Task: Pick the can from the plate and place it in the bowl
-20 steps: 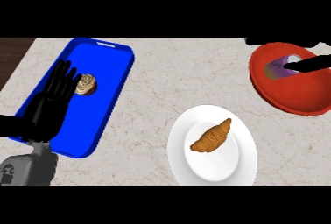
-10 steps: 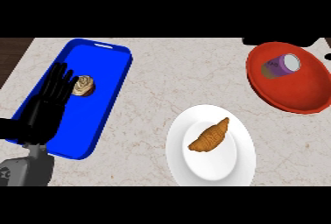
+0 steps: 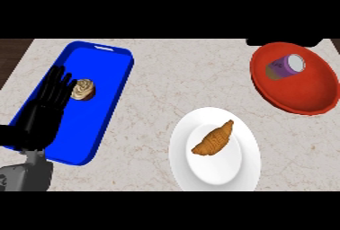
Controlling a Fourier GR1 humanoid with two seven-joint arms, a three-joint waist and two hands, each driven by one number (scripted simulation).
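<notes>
Since the can [image 3: 287,66] lies on its side inside the red bowl [image 3: 312,96], well apart from the white plate [image 3: 182,155], the placing step looks done, and I judge that nothing more than drawing the arm away is needed. On the plate only a croissant [image 3: 214,139] is left. The right hand is not visible. At the left edge, the left hand [image 3: 41,112] rests over the blue tray [image 3: 100,90] with straight fingers [image 3: 58,83] spread apart, beside a small pastry [image 3: 83,90]. Everything stands on a pale marble tabletop [image 3: 172,81]; dark wooden floor shows at the upper left corner.
</notes>
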